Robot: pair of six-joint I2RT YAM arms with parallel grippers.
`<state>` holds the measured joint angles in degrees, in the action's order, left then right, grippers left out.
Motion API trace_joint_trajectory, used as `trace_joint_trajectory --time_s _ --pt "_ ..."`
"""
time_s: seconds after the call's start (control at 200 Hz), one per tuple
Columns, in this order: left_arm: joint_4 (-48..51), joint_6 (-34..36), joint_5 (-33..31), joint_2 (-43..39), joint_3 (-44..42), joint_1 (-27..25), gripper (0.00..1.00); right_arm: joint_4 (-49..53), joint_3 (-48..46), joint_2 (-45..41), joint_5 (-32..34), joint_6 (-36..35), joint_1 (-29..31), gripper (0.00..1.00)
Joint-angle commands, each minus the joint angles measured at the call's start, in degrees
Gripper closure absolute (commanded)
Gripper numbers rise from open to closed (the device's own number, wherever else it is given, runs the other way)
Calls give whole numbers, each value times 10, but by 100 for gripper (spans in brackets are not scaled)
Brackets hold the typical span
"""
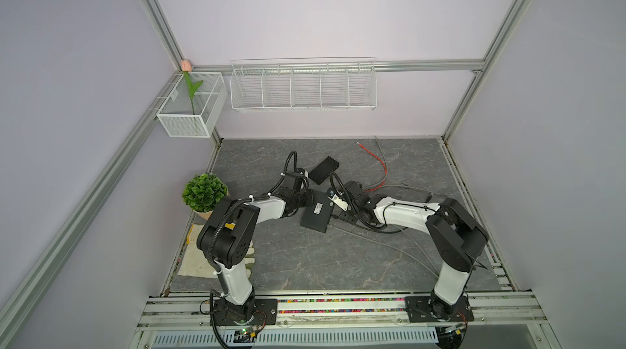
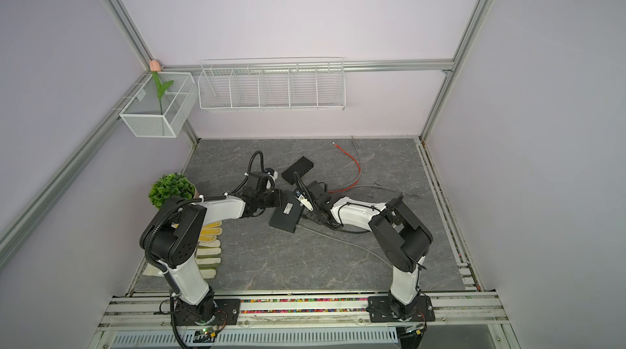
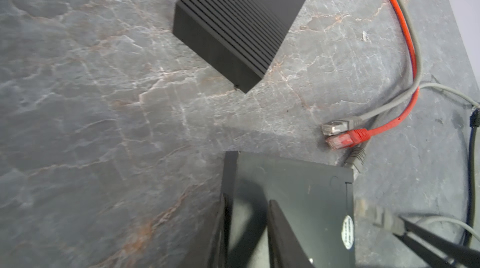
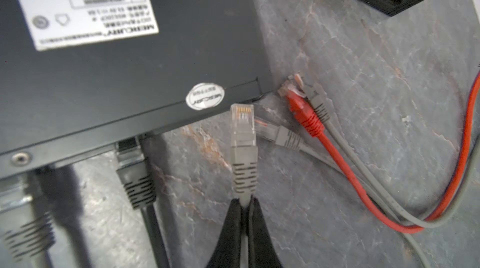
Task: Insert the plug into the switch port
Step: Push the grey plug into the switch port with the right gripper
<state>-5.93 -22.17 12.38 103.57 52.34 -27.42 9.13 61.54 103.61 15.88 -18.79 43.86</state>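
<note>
The grey marbled table carries two black switches: one near the middle with its label side up, and a ribbed one behind it, apart from it. A red cable and grey cables lie at the right, and their plugs are just beside the first switch. A plant and gloves are at the left edge.

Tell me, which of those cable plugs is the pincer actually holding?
The grey plug pinched at its tail in the right pincer, pointing at the black box. The red plug and the second grey plug lie loose.
</note>
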Motion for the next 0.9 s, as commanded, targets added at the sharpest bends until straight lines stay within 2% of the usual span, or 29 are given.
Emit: trace_joint_trajectory --time_s 0.0,0.235,0.39,0.595,0.9 --pt "30 6 33 19 15 -11 71 -41 2 -22 10 -6 -4 93" --pt "37 9 29 29 26 -11 71 -51 -24 -9 1 -7 -6 93" --pt "40 13 28 34 31 -11 71 -59 -54 -49 -18 -2 -4 93" --pt "43 14 27 39 36 -11 71 7 -44 -75 -7 -5 -4 93" --pt "36 10 31 34 29 -11 71 73 -13 -34 -54 -1 -2 93"
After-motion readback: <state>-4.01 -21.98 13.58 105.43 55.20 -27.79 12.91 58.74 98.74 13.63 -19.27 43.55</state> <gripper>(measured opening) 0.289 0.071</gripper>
